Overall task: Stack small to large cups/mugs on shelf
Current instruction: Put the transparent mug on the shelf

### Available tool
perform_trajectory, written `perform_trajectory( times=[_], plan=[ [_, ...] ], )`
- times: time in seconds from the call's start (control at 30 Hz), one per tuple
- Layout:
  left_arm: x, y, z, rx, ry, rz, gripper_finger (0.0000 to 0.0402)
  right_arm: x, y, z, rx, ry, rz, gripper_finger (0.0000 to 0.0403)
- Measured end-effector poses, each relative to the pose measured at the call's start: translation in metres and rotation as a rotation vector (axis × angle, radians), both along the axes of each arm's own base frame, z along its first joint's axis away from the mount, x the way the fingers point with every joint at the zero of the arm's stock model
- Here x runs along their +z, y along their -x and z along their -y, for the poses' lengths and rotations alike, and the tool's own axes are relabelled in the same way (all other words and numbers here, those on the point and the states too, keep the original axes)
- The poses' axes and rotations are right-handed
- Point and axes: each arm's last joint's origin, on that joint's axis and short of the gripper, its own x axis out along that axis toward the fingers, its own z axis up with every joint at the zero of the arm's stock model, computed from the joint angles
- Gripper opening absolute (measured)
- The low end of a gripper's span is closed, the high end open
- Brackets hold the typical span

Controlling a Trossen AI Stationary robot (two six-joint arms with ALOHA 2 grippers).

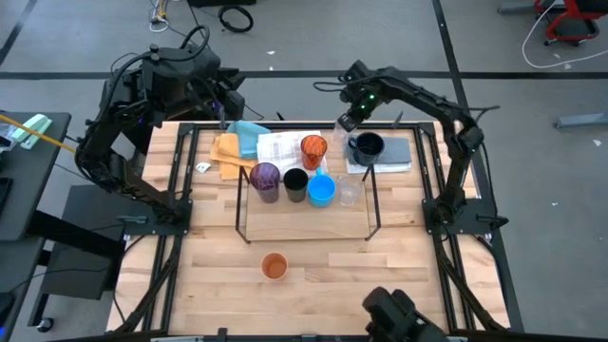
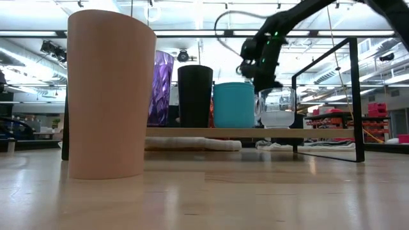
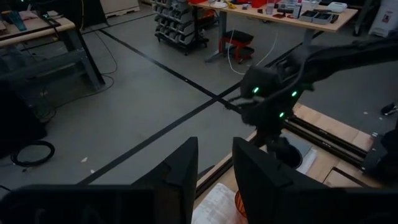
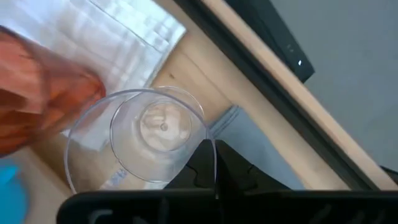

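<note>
Standing in a row on the shelf (image 1: 375, 195) are a purple cup (image 1: 265, 179), a black cup (image 1: 295, 181), a bright blue cup (image 1: 321, 190) and, at the row's right end, a clear glass (image 1: 349, 193); the low view shows the same order, purple cup (image 2: 160, 88), black cup (image 2: 195, 96), blue cup (image 2: 234, 105) and glass (image 2: 277, 107). Behind the row an orange patterned cup (image 1: 313, 150) stands on a white printed cloth (image 1: 281, 147), and a dark navy mug (image 1: 368, 147) sits on a grey cloth (image 1: 397, 154). Another orange cup (image 1: 275, 266) stands alone on the worktop (image 1: 418, 271) in front of the shelf. The right gripper (image 1: 344, 123) hangs behind the shelf; its wrist view looks down into a second clear glass (image 4: 140, 140), with one finger (image 4: 205, 165) at the rim, though whether it pinches cannot be told. The left gripper (image 3: 214, 171), fingers spread apart and empty, waits raised over the worktop's far left corner, near folded blue (image 1: 249, 136) and yellow cloths (image 1: 228, 155).
</note>
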Motion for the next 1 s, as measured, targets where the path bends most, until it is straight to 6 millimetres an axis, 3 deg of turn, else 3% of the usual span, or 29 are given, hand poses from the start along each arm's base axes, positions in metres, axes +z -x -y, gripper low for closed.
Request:
perform_trajectory(
  times=[0.17, 0.47, 0.7, 1.0],
  plan=[
    [0.0, 0.0, 0.0, -0.007, -0.014, -0.015, 0.0107, 0.038, 0.014, -0.028, 0.009, 0.038, 0.041, 0.0002],
    [0.0, 0.0, 0.0, -0.008, -0.016, -0.016, 0.0107, 0.09, 0.011, -0.126, 0.129, 0.044, 0.127, 0.0],
    [0.0, 0.0, 0.0, -0.008, -0.017, -0.017, 0.0107, 0.083, -0.014, -0.194, 0.202, -0.015, 0.038, 0.0],
    [0.0, 0.0, 0.0, -0.009, -0.017, -0.018, 0.0107, 0.064, -0.032, -0.24, 0.225, -0.088, -0.083, 0.0]
  ],
)
